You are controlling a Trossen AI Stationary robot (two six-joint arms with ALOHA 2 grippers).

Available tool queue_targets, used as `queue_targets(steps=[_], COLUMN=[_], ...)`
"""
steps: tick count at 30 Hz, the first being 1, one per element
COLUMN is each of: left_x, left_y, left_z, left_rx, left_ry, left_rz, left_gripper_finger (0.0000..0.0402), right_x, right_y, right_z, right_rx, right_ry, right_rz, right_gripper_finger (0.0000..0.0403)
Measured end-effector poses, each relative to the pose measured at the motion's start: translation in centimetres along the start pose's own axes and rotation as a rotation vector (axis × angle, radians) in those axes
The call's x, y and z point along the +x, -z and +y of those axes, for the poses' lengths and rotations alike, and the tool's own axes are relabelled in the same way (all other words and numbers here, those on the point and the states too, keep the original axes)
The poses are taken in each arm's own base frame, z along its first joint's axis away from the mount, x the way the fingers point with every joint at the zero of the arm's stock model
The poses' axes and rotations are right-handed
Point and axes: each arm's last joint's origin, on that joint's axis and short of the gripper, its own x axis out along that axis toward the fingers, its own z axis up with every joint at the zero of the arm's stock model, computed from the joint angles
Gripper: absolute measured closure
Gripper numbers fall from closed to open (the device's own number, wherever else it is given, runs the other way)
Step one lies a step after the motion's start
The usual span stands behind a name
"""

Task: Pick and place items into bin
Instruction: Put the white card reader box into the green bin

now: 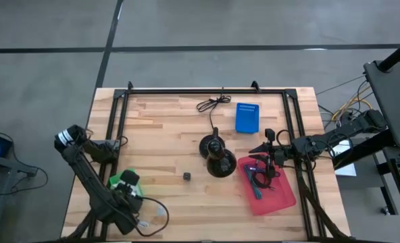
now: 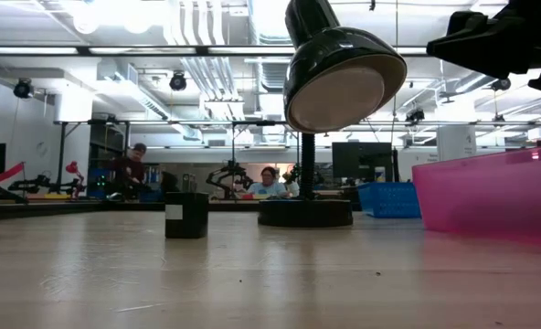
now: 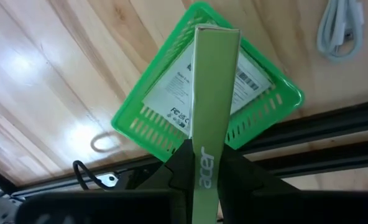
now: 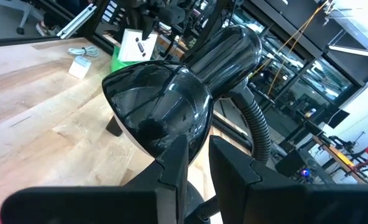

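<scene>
My left gripper is shut on a flat green-and-white "acer" packet, above a green basket that holds a white packet; both are at the table's near left. My right gripper hangs over the pink bin's far end, its fingers a narrow gap apart and empty, pointing at the black lamp. The pink bin holds pens and a black cable. A tiny black cube rests on the table. A coiled black cable lies at the far edge. My left gripper pinches the packet's near end between its two fingers, one on each broad face. The packet stands edge-on to the wrist camera and reaches out past the fingertips over the green basket. Whether its far end touches the basket, I cannot tell.
A blue bin stands at the far right. The lamp's head and round base stand mid-table between cube and pink bin. A white cable lies at the near left. A black frame borders the table.
</scene>
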Motion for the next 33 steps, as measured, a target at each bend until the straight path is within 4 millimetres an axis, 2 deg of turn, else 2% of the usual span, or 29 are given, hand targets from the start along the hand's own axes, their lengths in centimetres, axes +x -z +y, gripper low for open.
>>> queue_targets(steps=[12, 23, 27, 33], left_x=[-0.9, 2.4, 2.6, 2.5], left_y=[2.1, 3.3, 3.3, 2.5], left_z=[1.2, 1.9, 1.9, 1.9], left_rx=[0.030, 0.130, 0.129, 0.137], left_ry=[0.027, -0.060, -0.065, -0.082], left_rz=[-0.057, 0.039, 0.045, -0.043], left_gripper_finger=[0.0373, 0.0372, 0.0372, 0.0372], right_x=[0.0, 0.0, 0.0, 0.0], right_y=[0.0, 0.0, 0.0, 0.0], right_z=[0.0, 0.0, 0.0, 0.0], right_rx=[0.000, 0.040, 0.046, 0.052], right_ry=[-0.002, -0.003, -0.002, -0.002], right_rz=[0.004, 0.004, 0.005, 0.005], right_gripper_finger=[0.0349, 0.0349, 0.0349, 0.0349])
